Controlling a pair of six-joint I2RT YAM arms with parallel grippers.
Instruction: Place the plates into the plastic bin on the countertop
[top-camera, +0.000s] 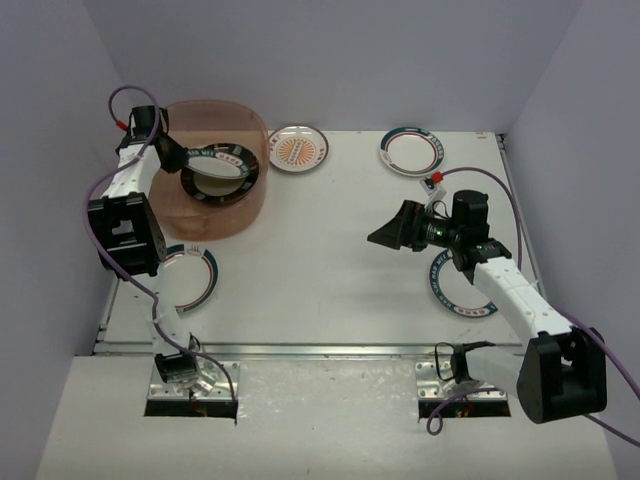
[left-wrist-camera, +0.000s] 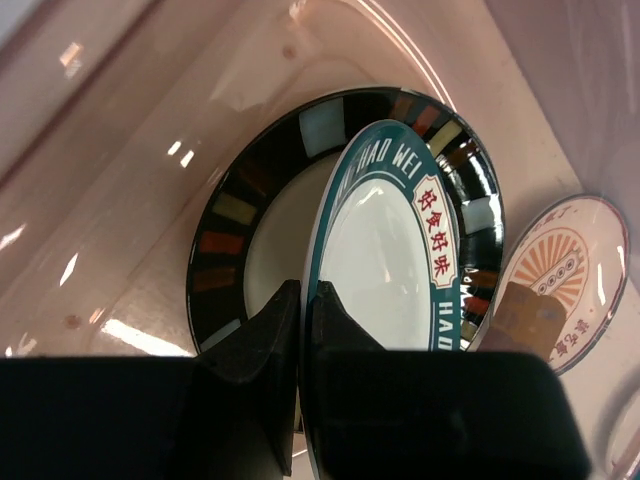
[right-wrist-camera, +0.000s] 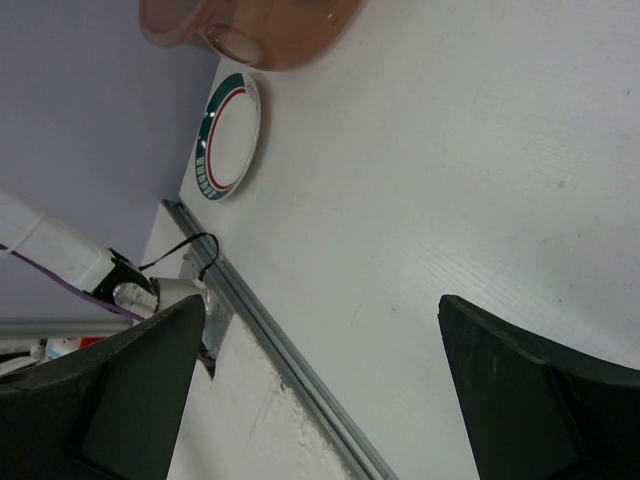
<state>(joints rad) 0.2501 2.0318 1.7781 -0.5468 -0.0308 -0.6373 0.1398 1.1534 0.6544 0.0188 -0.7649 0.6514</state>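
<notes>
White countertop (top-camera: 320, 265). Far left: plastic bin (top-camera: 215, 218), with a dark-rimmed plate (left-wrist-camera: 235, 210) lying flat inside. The left gripper (left-wrist-camera: 305, 300) is clamped on the rim of a teal-rimmed plate (left-wrist-camera: 385, 250), held on edge over the dark-rimmed plate, within the walls. Centre: orange sunburst plate (top-camera: 298, 149), just beside the bin. Right: right gripper (right-wrist-camera: 320, 310), spread wide and holding nothing.

The teal-rimmed plate (left-wrist-camera: 385, 250) clamped in the left gripper (left-wrist-camera: 305, 296) reads "HAO WEI" on its rim, beside red Chinese characters.

Robot lab cell, plain pale walls (top-camera: 330, 60), white table (top-camera: 330, 270), metal rail (top-camera: 320, 348), bolted arm bases (top-camera: 185, 370)
</notes>
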